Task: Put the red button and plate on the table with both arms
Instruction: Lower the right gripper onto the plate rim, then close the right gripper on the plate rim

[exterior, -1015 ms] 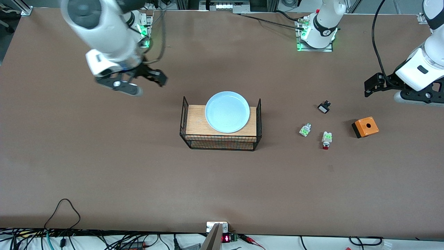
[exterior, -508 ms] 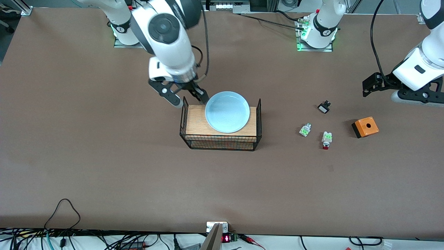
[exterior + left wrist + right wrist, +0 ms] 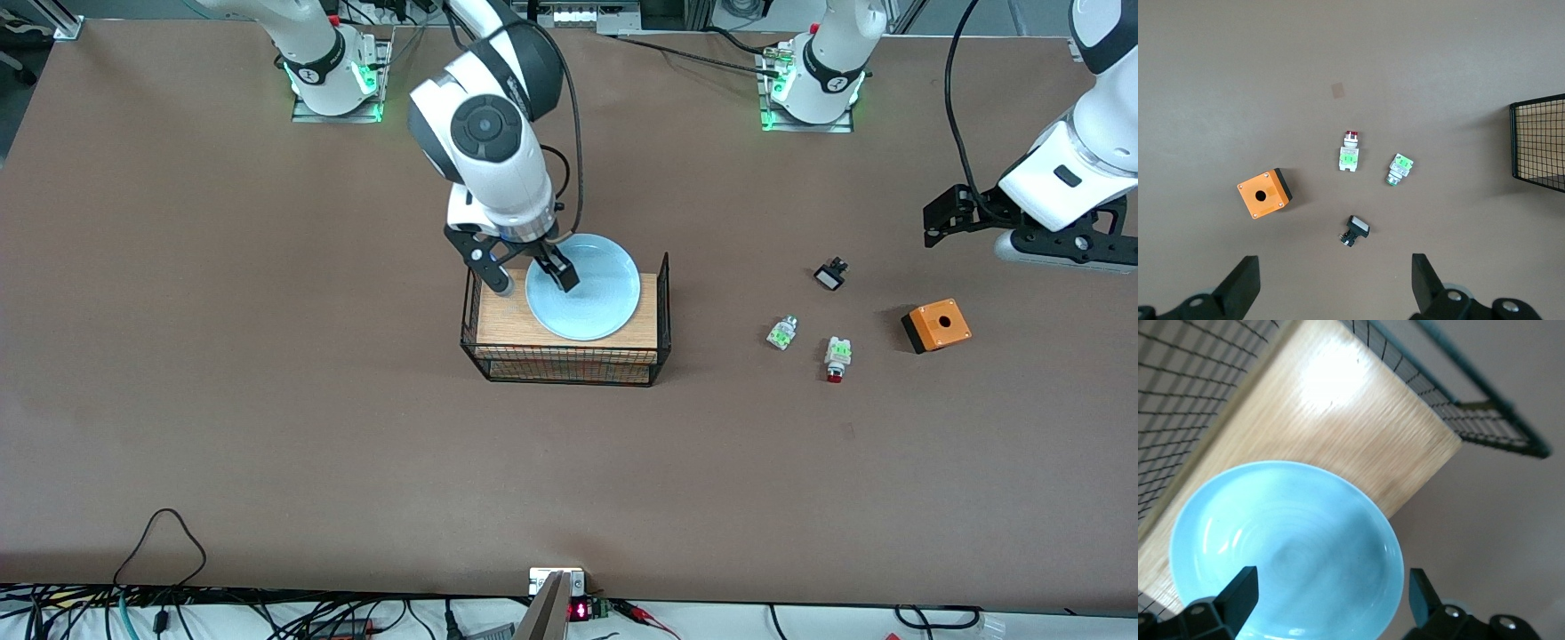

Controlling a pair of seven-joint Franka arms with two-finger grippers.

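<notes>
The right gripper [image 3: 533, 278] is hanging with fingers spread over the plate's [image 3: 596, 302] rim, the plate sitting on the wood-topped wire stand [image 3: 498, 320] mid-desk. The left gripper [image 3: 1331, 287], fingers spread too, is hovering over bare brown desk [image 3: 267, 400] toward the left arm's end, where the red button [image 3: 836, 358] is lying beside an orange box [image 3: 936, 325].

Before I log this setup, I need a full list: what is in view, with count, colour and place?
plate: 1, light blue, on the wood-topped wire stand.
wire stand: 1, black, mid-table.
red button: 1, red cap, on the table, toward the left arm's end.
green-and-clear part: 1, beside it.
black-and-white part: 1, farther from the camera.
orange box: 1, beside these.
right gripper: open, over the plate's rim.
left gripper: open, over the small parts.
</notes>
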